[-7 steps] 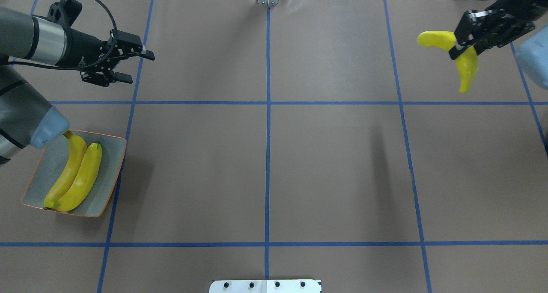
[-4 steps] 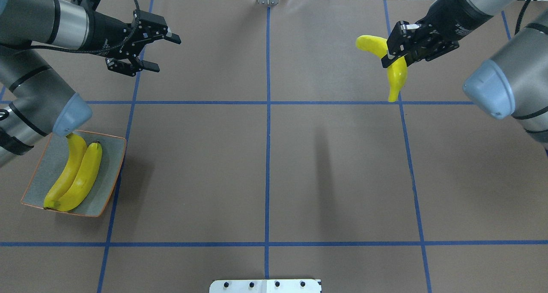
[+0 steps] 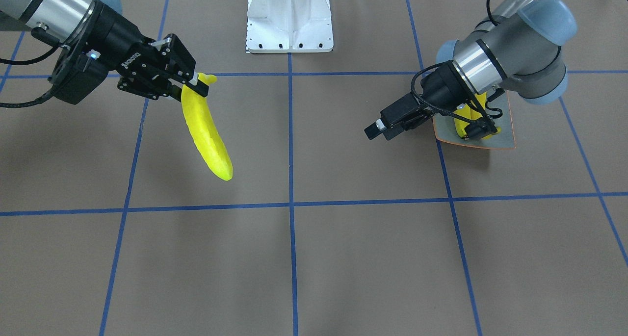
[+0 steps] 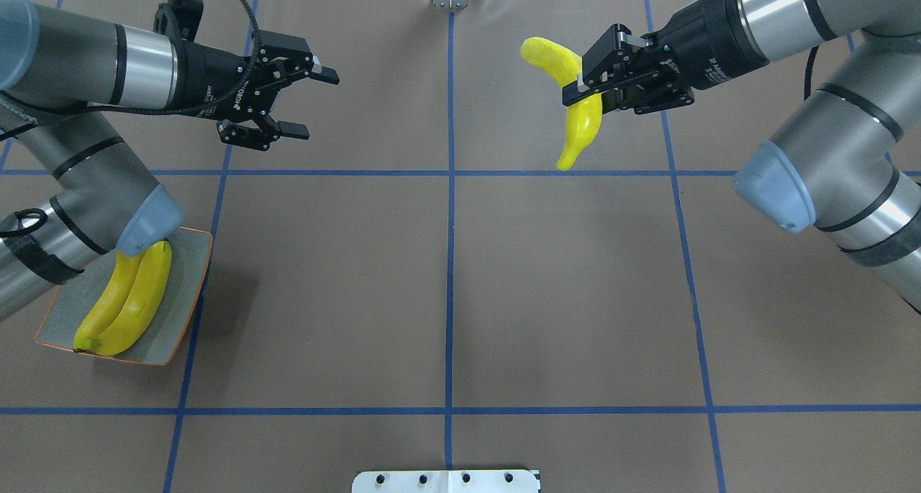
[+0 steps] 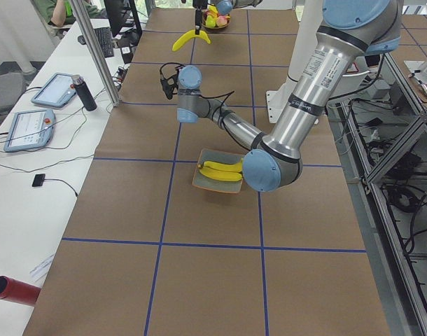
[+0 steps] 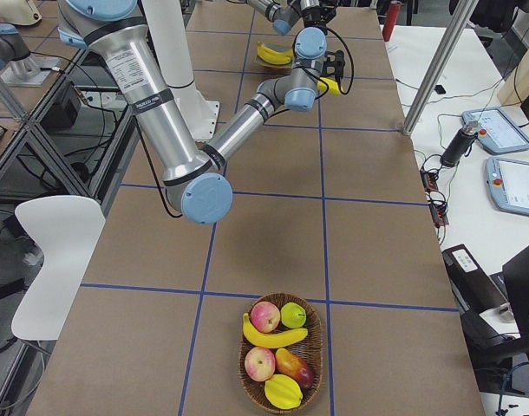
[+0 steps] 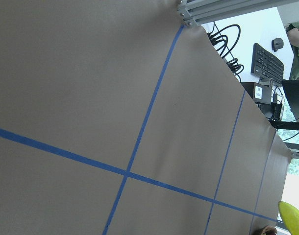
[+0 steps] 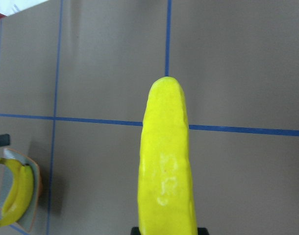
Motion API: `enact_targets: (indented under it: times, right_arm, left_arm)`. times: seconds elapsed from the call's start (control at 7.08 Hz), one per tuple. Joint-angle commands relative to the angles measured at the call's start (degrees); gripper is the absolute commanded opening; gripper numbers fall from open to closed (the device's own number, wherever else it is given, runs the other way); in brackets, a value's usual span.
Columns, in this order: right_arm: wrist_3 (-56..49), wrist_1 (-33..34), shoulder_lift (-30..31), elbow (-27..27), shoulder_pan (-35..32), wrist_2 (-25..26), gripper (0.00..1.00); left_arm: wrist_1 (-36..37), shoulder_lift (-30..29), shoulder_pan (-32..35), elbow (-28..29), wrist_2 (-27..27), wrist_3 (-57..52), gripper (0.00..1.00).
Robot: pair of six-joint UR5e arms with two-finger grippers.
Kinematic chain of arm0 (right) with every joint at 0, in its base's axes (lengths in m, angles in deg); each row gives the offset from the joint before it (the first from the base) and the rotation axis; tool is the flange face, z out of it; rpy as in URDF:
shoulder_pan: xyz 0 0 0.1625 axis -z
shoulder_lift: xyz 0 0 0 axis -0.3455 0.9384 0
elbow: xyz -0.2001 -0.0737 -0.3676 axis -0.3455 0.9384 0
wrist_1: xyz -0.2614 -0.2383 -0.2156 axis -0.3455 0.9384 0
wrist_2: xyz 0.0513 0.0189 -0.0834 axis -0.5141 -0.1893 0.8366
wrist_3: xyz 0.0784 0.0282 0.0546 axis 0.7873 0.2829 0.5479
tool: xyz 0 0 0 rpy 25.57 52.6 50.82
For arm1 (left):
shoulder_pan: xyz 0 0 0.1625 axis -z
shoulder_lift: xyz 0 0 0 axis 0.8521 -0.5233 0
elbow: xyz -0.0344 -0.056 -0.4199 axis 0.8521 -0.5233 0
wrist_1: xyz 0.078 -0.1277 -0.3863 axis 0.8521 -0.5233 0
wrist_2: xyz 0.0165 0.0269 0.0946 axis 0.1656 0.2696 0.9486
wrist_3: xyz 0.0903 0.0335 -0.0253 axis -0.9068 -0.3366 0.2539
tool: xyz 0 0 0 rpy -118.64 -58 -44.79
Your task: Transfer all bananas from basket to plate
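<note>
Both fingers of the right gripper (image 4: 575, 86) are closed on a bright yellow held banana (image 4: 584, 122). It is clamped close to its stem end, so that the long curved body hangs free below the jaws and clear of the brown paper-covered table (image 4: 561, 299), on which its shadow is cast. In the front-facing view the same grip is seen at the right gripper (image 3: 194, 87), with a short nub of the held banana (image 3: 206, 135) showing above the fingers. The fruit is carried over the far part of the table, just to the right of the centre blue tape line (image 4: 450, 263) in the overhead view and well apart from the plate. The left gripper (image 4: 311, 102) is spread wide and empty, touching nothing, above the far left part of the table. Two bananas (image 4: 133, 299) are laid side by side and touching on the square grey-blue plate (image 4: 183, 291) with its thin orange rim, their upper ends hidden by the left arm (image 4: 108, 183). A fourth banana (image 6: 273, 334) is seen in the wicker basket (image 6: 321, 347) among other fruit (image 6: 264, 316), at the table's end on the robot's right. White lettering on each gripper's black body is read as ROBOTIQ; smaller print on the right wrist cannot be made out.
</note>
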Motion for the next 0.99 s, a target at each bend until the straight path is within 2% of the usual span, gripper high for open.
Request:
enact_targets:
  times: [0.0, 0.14, 0.28, 0.42, 0.57, 0.85]
  right_arm:
    - [14.32, -13.85, -0.14, -0.31, 4.19, 6.73, 0.00]
    - [20.56, -20.70, -0.05, -0.31, 7.52, 12.69, 0.00]
    - [23.75, -24.68, -0.05, -0.40, 9.90, 16.23, 0.00]
    - [26.22, -26.72, -0.05, -0.58, 10.18, 16.44, 0.00]
    - [28.68, -30.31, 0.74, -0.49, 10.19, 16.53, 0.00]
    - [31.43, -33.07, 1.09, -0.49, 10.19, 17.75, 0.00]
  left_arm:
    - [-1.33, -0.01, -2.16, -4.60, 2.98, 6.61, 1.00]
    - [-1.33, -0.09, -4.09, -8.11, 6.22, 8.81, 1.00]
    - [-1.33, -0.27, -5.67, -11.27, 10.08, 10.83, 1.00]
    - [-2.64, -1.75, -5.95, -12.09, 12.91, 14.33, 1.00]
    - [-7.44, -2.11, -5.95, -11.83, 18.59, 19.15, 1.00]
    - [-9.33, -2.29, -7.44, -10.87, 20.32, 20.08, 1.00]
